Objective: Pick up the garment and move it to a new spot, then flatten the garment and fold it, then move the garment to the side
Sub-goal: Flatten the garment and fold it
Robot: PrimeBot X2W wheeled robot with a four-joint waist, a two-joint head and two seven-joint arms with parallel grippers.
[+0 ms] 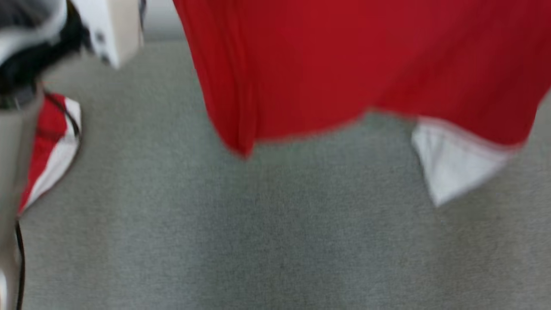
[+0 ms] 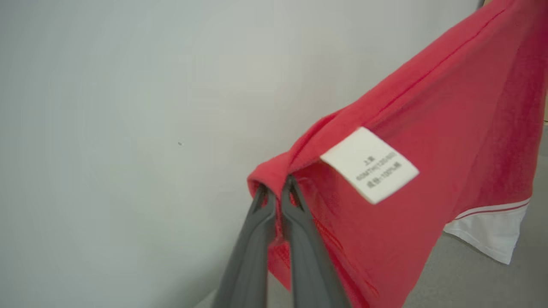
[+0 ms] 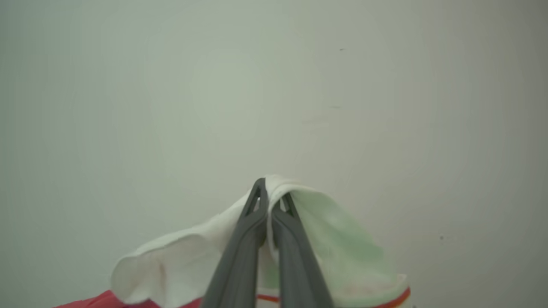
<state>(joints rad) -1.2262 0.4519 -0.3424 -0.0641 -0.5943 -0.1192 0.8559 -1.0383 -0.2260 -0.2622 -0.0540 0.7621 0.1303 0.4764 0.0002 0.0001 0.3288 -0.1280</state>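
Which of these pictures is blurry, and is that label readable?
Head view: motion blur smears the garment and the grey surface. Left wrist view: sharper, the left gripper crisp, the label soft, its print illegible. Right wrist view: even light, a greenish cast on the white fabric.

The right end effector (image 3: 272, 194), its jaws pressed together, pinches a white fold of the garment (image 3: 171, 265), whose cloth drapes down on both sides to a red-striped edge, in front of a plain pale wall (image 3: 171, 85).
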